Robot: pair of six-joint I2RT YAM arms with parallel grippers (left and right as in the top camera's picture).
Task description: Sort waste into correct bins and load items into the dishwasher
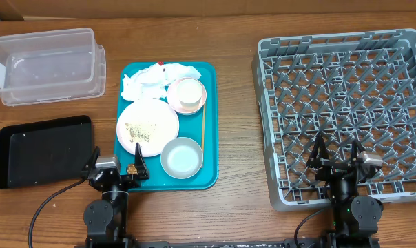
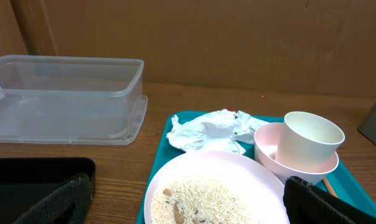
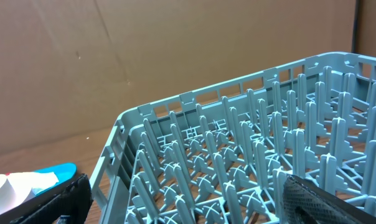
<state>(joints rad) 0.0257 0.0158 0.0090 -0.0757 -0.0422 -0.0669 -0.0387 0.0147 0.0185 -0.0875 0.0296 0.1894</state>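
Observation:
On the teal tray [image 1: 209, 138] lie a crumpled white napkin [image 1: 147, 83], a small red-and-white wrapper [image 1: 160, 64], a pink plate [image 1: 147, 126] strewn with rice crumbs [image 2: 203, 198], a small pink dish [image 1: 196, 105] holding a white cup [image 1: 189, 91], and a pale bowl [image 1: 182, 157]. My left gripper [image 1: 116, 160] hovers open at the tray's near left corner, facing the plate [image 2: 238, 168]. My right gripper [image 1: 337, 148] hangs open above the near edge of the grey dish rack [image 1: 346, 89], nothing between its fingers [image 3: 325, 202].
The clear tub [image 1: 46, 65] stands at the far left and the black tray [image 1: 43, 150] lies in front of it, just left of my left gripper. A thin wooden stick [image 1: 202, 127] lies along the teal tray's right side.

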